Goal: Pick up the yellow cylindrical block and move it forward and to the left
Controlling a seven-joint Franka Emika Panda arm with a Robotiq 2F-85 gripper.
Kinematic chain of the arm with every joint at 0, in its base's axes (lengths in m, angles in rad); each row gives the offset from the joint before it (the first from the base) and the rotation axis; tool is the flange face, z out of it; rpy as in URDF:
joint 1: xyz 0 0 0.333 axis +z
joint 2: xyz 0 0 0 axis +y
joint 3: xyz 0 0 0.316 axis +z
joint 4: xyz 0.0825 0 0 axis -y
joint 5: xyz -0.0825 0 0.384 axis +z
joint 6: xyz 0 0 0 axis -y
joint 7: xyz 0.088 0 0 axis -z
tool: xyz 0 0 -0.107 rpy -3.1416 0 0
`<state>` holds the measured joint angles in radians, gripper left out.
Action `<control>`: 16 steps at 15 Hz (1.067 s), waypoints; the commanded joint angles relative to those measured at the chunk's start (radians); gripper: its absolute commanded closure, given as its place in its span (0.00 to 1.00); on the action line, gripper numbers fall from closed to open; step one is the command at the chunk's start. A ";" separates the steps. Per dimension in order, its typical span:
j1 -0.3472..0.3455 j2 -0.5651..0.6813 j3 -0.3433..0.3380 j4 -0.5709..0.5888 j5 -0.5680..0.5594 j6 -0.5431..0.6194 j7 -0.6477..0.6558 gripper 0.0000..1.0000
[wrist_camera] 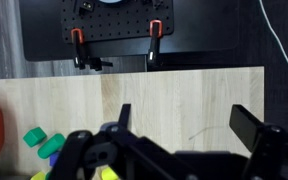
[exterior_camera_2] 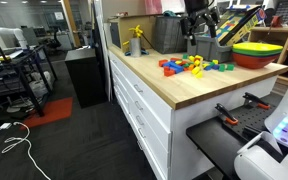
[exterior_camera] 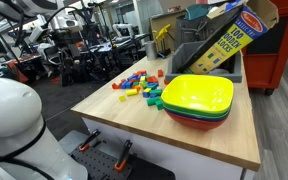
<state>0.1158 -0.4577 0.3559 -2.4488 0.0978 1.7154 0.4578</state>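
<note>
A pile of small coloured toy blocks [exterior_camera: 142, 88] lies on the wooden table [exterior_camera: 114, 120]; it also shows in an exterior view [exterior_camera_2: 192, 67]. Several yellow pieces [exterior_camera: 150, 90] are among them, and I cannot tell which one is the yellow cylindrical block. My gripper [exterior_camera_2: 198, 40] hangs above the pile, apart from it. In the wrist view the gripper [wrist_camera: 184, 113] is open and empty over bare wood. Green blocks [wrist_camera: 44, 142] and yellow bits [wrist_camera: 106, 173] lie at the lower left of that view.
Stacked bowls [exterior_camera: 199, 100], yellow-green on top of red, stand beside the pile and also show in an exterior view [exterior_camera_2: 259, 52]. A wood-blocks box [exterior_camera: 229, 40] leans in a grey bin behind. Clamps [wrist_camera: 76, 40] grip the black plate beside the table.
</note>
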 commanded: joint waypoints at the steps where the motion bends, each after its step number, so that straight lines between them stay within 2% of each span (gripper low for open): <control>1: 0.020 0.004 -0.019 0.002 -0.007 -0.002 0.007 0.00; 6: -0.006 0.032 -0.038 0.010 -0.032 0.022 0.023 0.00; 10: -0.041 0.067 -0.084 0.016 -0.012 0.074 0.071 0.00; 16: -0.084 0.184 -0.140 0.017 0.005 0.219 0.185 0.00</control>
<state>0.0480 -0.3427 0.2359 -2.4485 0.0931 1.8728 0.5862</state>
